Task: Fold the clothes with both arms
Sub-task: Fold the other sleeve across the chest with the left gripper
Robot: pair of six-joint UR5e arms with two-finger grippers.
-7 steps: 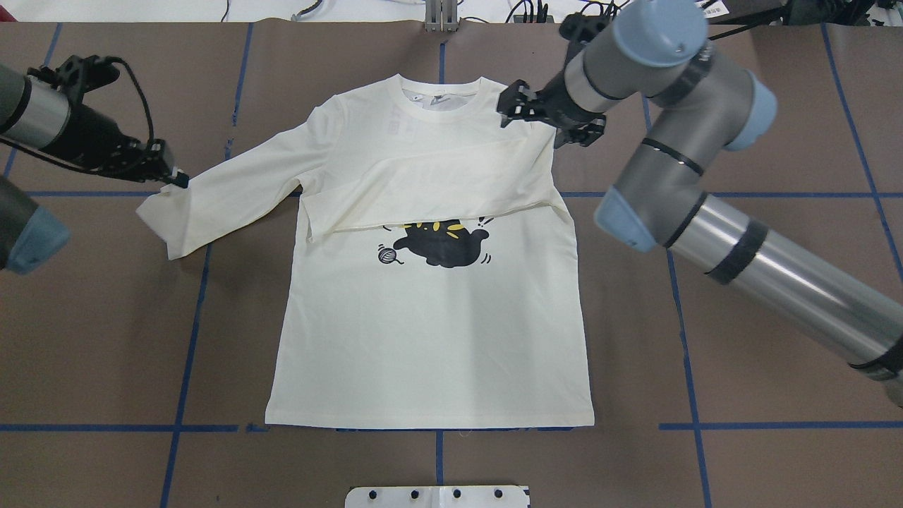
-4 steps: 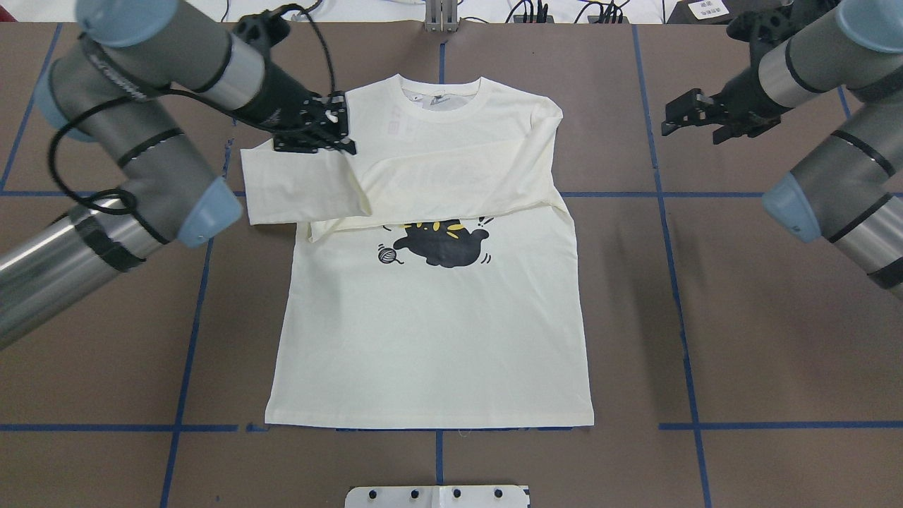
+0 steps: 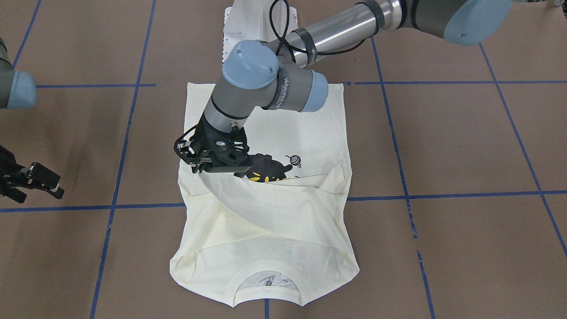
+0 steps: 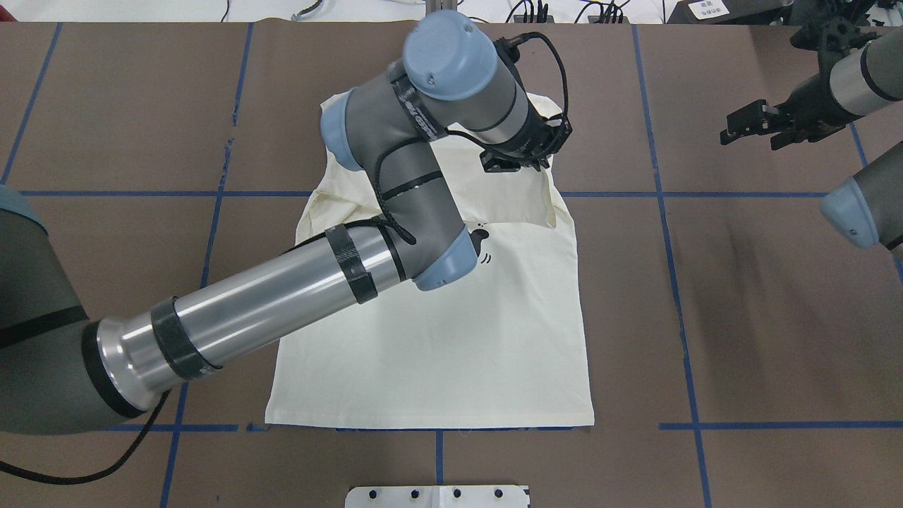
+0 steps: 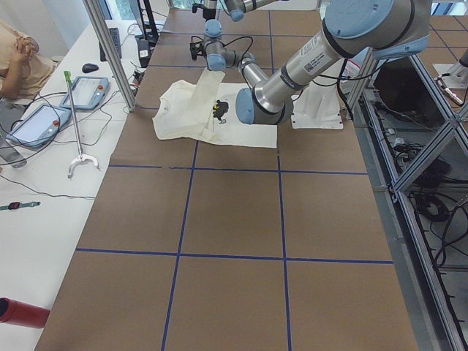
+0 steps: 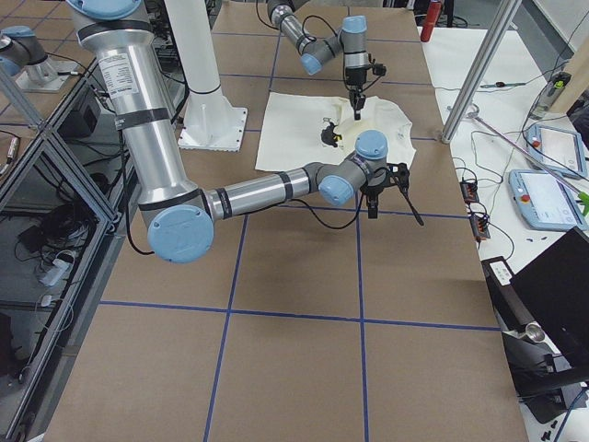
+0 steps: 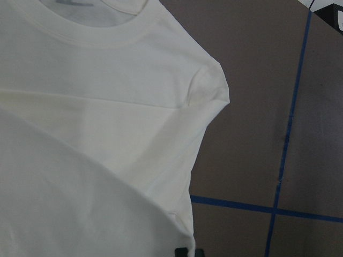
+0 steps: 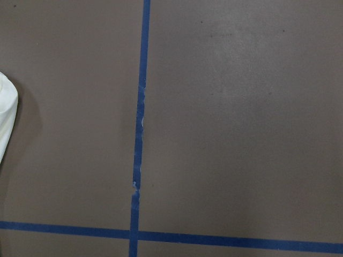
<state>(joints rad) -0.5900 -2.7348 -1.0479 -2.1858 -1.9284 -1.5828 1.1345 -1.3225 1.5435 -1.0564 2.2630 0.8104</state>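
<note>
Where the left gripper (image 3: pixel 217 167) meets the cloth, its jaws appear pressed together on the cuff end of a sleeve (image 3: pixel 288 188). The left wrist view shows the two dark tips close together with out-of-focus fabric running right up to them, though the pinch itself sits at the frame's bottom edge. That sleeve hangs from its raised cuff over the chest of the cream shirt (image 4: pixel 458 353) and half covers the black cat print (image 3: pixel 266 166). The cuff is held above the shirt's side seam on the robot's right, presumably so that the sleeve ends flush with the body's outline rather than overhanging it. The other sleeve lies beneath it, also folded inward. The shirt rests flat and front-up on the brown papered table (image 4: pixel 741 317), with its collar (image 3: pixel 266 283) away from the robot and its hem toward the base. The right gripper (image 4: pixel 749 130) hangs with jaws spread and empty, well apart from the garment over bare table — a parked position that leaves the crossing arm free. Room is open on both sides of the shirt. The left forearm and elbow, however, span the body of the garment, so withdrawal calls for a release and a lift before any sideways travel — otherwise the sleeve may be dragged out of its fold.
</note>
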